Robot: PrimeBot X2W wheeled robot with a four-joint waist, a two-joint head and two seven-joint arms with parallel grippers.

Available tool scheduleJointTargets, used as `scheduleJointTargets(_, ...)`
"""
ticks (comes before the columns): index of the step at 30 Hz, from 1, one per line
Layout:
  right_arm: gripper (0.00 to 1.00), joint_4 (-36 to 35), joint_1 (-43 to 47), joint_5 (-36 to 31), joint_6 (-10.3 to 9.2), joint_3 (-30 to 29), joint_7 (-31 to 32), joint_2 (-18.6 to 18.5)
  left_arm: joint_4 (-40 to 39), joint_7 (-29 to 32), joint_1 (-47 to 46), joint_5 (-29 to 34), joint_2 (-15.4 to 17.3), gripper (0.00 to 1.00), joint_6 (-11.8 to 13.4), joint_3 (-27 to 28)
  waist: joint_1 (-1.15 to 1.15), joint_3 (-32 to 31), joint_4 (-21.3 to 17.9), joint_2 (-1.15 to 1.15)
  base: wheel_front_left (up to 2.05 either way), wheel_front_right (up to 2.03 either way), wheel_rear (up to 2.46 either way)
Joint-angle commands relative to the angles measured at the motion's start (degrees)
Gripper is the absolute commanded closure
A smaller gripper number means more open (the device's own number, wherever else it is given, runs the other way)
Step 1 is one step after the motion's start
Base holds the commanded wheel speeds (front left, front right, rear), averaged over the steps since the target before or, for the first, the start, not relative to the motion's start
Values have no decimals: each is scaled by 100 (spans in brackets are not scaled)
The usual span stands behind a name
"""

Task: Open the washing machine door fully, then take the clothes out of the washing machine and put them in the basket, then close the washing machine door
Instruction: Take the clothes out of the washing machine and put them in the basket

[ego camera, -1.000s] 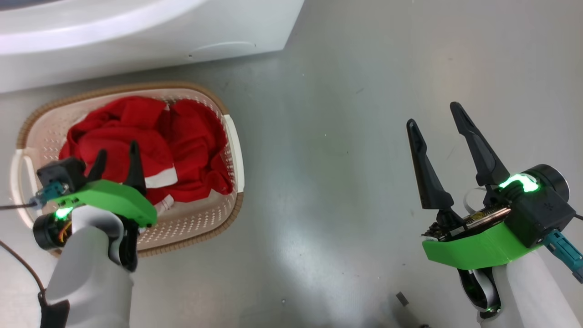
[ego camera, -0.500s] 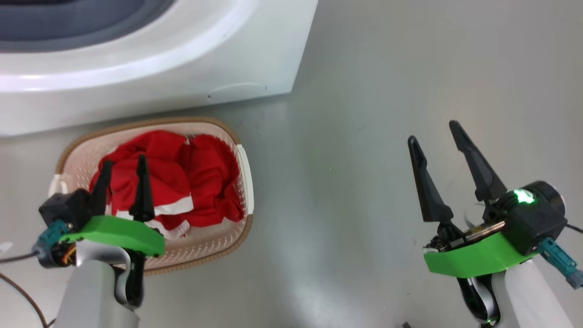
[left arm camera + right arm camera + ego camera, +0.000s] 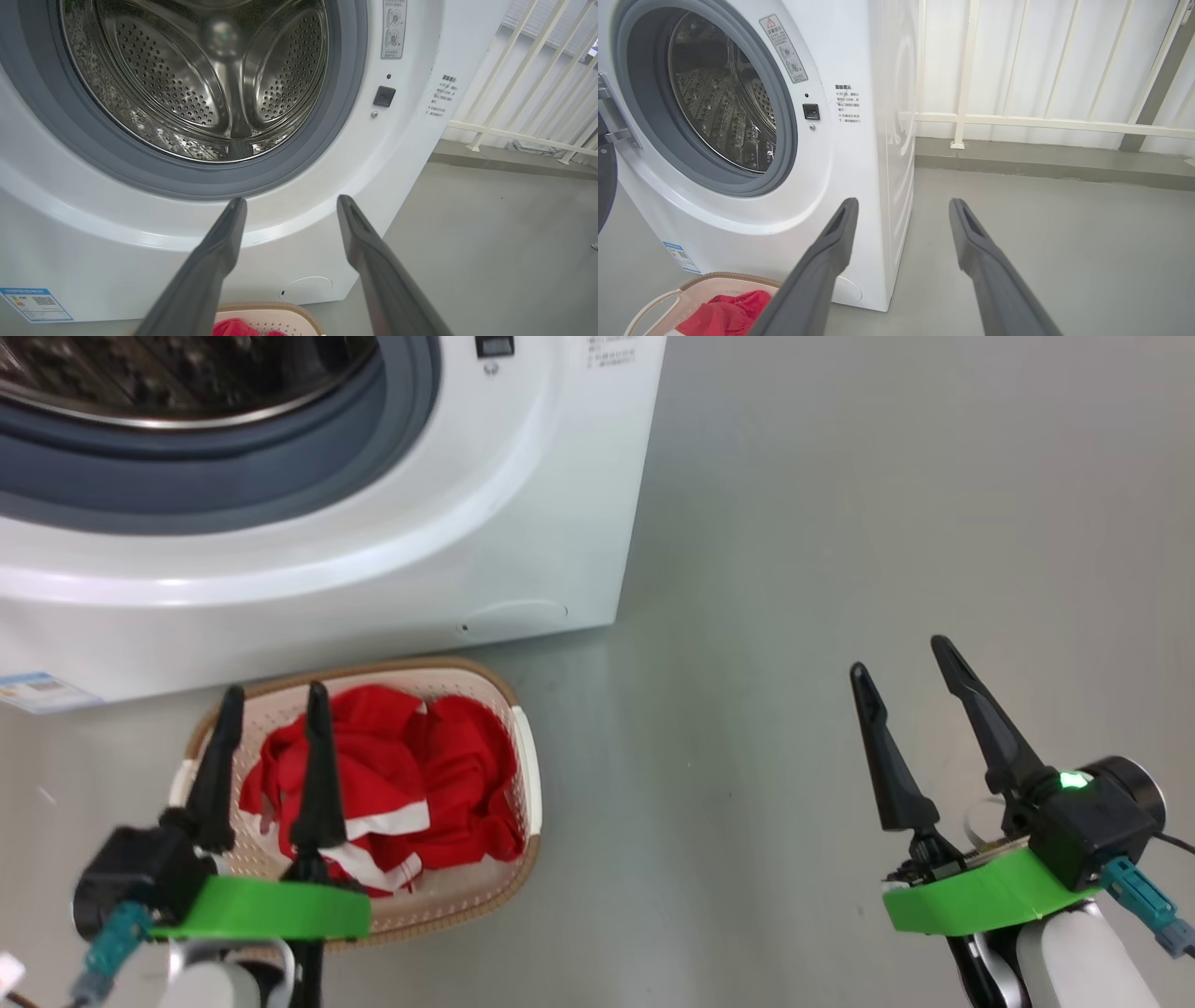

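Head view, from my left: left gripper [image 3: 275,691] hangs spread and empty over the basket [image 3: 527,756], where the red clothes [image 3: 448,775] lie heaped, so unloading looks done; washing machine [image 3: 523,504] drum [image 3: 196,79] bare, door [image 3: 603,186] swung aside, not yet shut; right gripper [image 3: 898,655] spread, empty, waiting over floor [image 3: 747,616]; since a second ago the camera tilted up toward the drum.
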Motion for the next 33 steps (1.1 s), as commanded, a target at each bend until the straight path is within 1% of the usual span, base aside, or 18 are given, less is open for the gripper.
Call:
scheduleJointTargets(1,0,-115,84,-90,36,63,-36,-17,-291,-52,175,33,98,0,83,102,0,-286,41,0,0,0,0)
scheduleJointTargets(5,0,-97,223,-122,36,-17,-36,-17,-668,-52,533,62,98,0,265,-94,0,-568,85,0,0,0,0)
scheduleJointTargets(13,0,-159,536,-219,36,-152,-36,-17,-1160,-52,1119,114,98,0,342,-188,0,-1132,142,0,0,0,0)
scheduleJointTargets(17,0,-247,732,-324,36,-247,-36,-17,-1362,-52,1490,199,98,0,481,-213,0,-1380,152,0,0,0,0)
scheduleJointTargets(21,0,-300,870,-355,36,-290,-36,-17,-1523,-52,1699,193,97,0,554,-257,0,-1496,153,0,0,0,0)
scheduleJointTargets(26,0,-326,970,-359,36,-311,-36,-17,-1575,-52,1853,267,97,0,543,-287,0,-1619,139,0,0,0,0)
scheduleJointTargets(33,0,-327,1175,-331,36,-328,-36,-17,-1518,-52,2085,417,104,0,499,-166,0,-1927,42,0,0,0,0)
